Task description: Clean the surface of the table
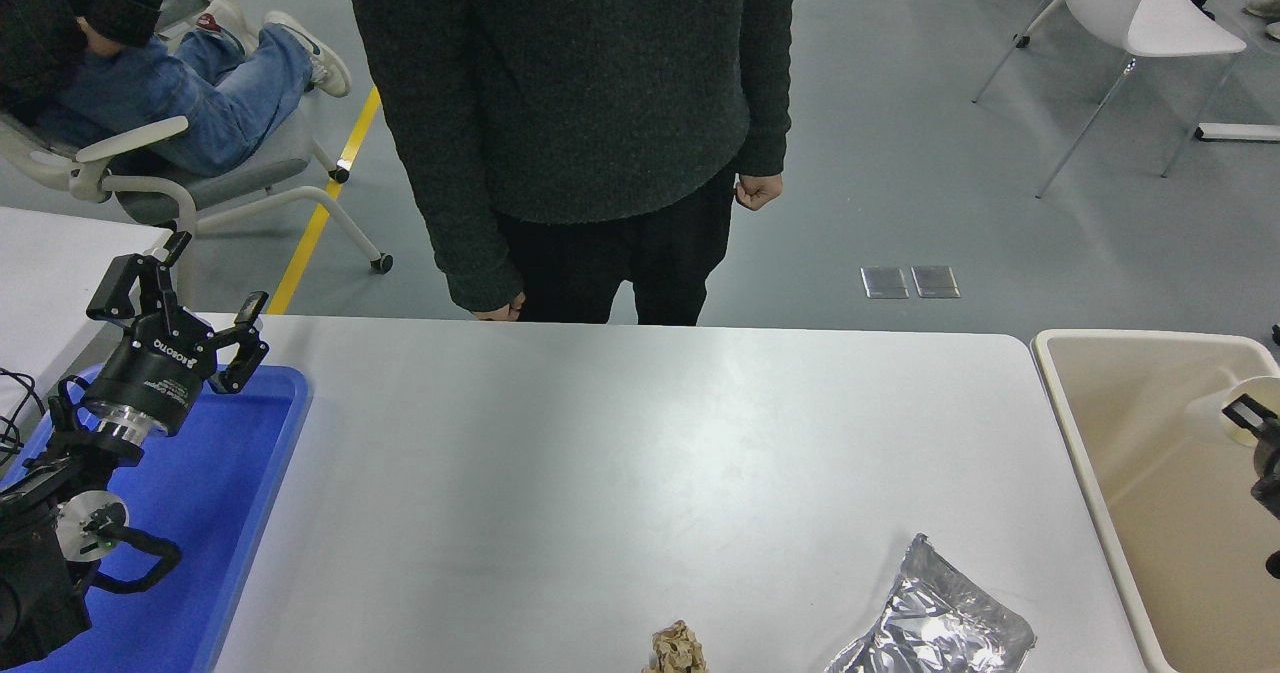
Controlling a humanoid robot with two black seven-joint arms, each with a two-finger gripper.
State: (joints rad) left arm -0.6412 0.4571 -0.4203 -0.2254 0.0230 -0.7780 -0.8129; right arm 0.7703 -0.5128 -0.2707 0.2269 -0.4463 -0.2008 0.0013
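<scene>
table (600, 453): big white top, fills most of the view, running from the blue tray on the left to the beige bin on the right
left gripper (180, 308): parked at the lower left, up over the tray (240, 513), fingers spread wide open with nothing in them
right gripper (1262, 443): only a sliver pokes in at the right edge, over the bin (1140, 513); can't tell if it's open or closed. There's a whitish thing right by it, too cut off to say what
foil bag (935, 628): crinkly silver, lying flat near the front edge, right side
brown lump (677, 650): crumpled, at the very front edge, left of the bag and apart from it
person (570, 103): dark sweater, standing at the far side, hands down
</scene>
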